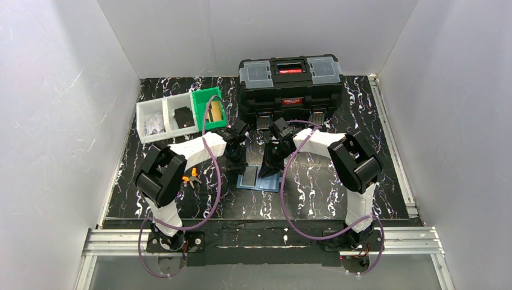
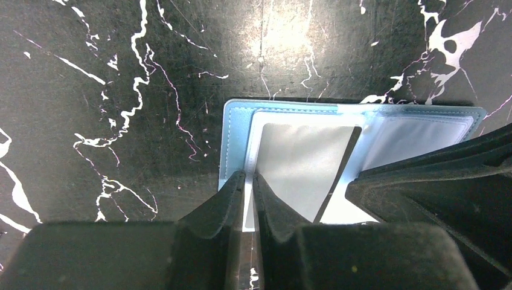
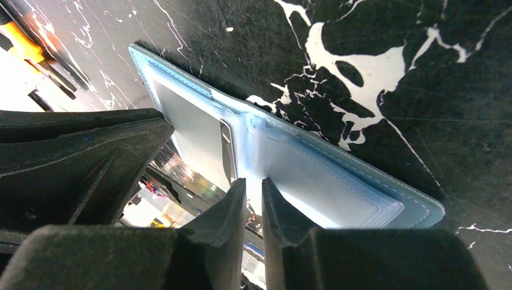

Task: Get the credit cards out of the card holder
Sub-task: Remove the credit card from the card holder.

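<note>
Black left pincer (image 2: 249, 181): jaws drawn almost together, only a sliver between them. A thin pale edge of the card holder (image 2: 238, 136) sits in that sliver, so it reads as a pinch on the near edge of the left leaf.
Black right pincer (image 3: 253, 188): likewise nearly closed, its tips on the raised clear sleeve at the holder's middle fold, apparently nipping it.
Why two grips: my reading is that one side braces the holder while the other works a sleeve; thin, slick plastic would otherwise slide on the table.
Card holder: lies open on the marbled table (image 2: 121, 90) between the two arms, blue border flat, one inner leaf lifted and tilted.
Credit cards: none lies free on the table. A grey panel behind the clear window may be a card; I cannot tell. The task looks to be at an early stage.
Next move, as a judgement: find a card's edge inside a sleeve and draw it out along the slot.
Risk: the whole holder lifts with the card.
Farther out: toolbox (image 1: 291, 84) just behind; orange-handled tool (image 1: 192, 176) near the left arm; green bin (image 1: 205, 99) well apart.
</note>
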`<state>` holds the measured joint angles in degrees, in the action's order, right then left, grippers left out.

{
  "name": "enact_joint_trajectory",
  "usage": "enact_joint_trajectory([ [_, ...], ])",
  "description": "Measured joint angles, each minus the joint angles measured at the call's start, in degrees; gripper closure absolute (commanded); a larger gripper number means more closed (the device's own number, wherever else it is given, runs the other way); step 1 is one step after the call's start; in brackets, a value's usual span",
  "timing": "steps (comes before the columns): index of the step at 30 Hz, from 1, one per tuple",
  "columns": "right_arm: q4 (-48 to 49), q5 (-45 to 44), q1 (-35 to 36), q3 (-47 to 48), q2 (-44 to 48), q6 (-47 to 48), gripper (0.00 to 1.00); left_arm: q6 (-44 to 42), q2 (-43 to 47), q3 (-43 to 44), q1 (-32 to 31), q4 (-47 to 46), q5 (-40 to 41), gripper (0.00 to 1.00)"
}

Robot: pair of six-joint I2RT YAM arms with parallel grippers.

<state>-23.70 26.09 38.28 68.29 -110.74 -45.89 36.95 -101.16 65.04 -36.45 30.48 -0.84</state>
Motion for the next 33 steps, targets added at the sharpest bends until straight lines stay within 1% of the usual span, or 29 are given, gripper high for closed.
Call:
enact_joint_trajectory([
  [3,0.00,0.00,0.00,0.00,0.00,0.00,0.77,-0.17,0.00,0.02,0.00,0.00,0.24,0.92],
  [8,0.00,0.00,0.00,0.00,-0.04,0.00,0.77,-0.37,-0.04,0.02,0.00,-0.28,0.11,1.00],
  [14,0.04,0.11,0.00,0.00,-0.33,0.00,0.76,0.22,-0.20,-0.44,0.28,-1.33,-1.79,1.00],
  [21,0.81,0.87,0.00,-0.26,-0.42,-0.09,0.75,4.81,0.15,-2.43,0.15,-4.00,-5.90,1.00],
  [28,2.49,2.69,-0.83,-1.92,-0.42,-0.94,0.75,10.25,0.90,-3.82,0.07,-4.79,-6.67,1.00],
  [33,5.68,4.92,-1.81,-4.15,-0.17,-2.03,0.78,12.15,0.90,-3.82,0.07,-4.72,-6.73,1.00],
])
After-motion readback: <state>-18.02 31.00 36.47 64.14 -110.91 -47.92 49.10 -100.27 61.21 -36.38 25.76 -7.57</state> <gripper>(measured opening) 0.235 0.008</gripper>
